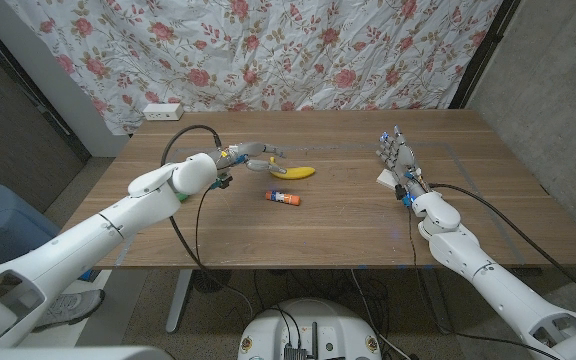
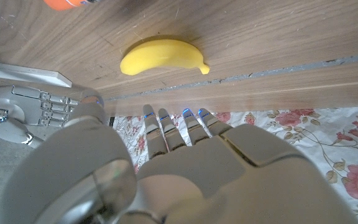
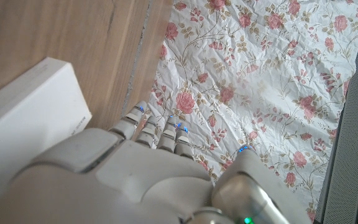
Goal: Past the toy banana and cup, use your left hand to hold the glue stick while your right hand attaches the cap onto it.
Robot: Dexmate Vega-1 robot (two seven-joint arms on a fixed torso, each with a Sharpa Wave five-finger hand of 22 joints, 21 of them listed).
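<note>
Left hand fingers: on the left hand (image 1: 251, 153) the fingers (image 2: 173, 124) are straight and slightly apart, holding nothing. The hand hangs over the table's far-left part, just beside the stem end of the toy banana.

Right hand fingers: on the right hand (image 1: 395, 152) the fingers (image 3: 157, 127) point up and are spread, gripping nothing. The hand stands near the table's far-right part, touching or just beside a white box (image 1: 387, 179); contact cannot be told.

Glue stick: the glue stick (image 1: 283, 197) lies on its side near the middle of the table, closer to the near edge than the banana, well apart from both hands. One end is orange. Whether a cap is on it is too small to tell.

Toy banana: the toy banana (image 1: 293, 172) is yellow and lies flat between the left hand and the glue stick.

Table: the wooden table (image 1: 488, 215) has a flowered cloth hanging behind its far edge.

Containers: no cup or loose cap can be made out — nothing here is seen to hold anything. The white box looks closed; its contents are unknown.

Risks: the left hand must pass the banana to reach the stick — a low sweep could knock it into the stick and roll that away. A round stick lying flat may also slip from a pinch. With the cap's place unclear, the right hand may go for the wrong thing.
</note>
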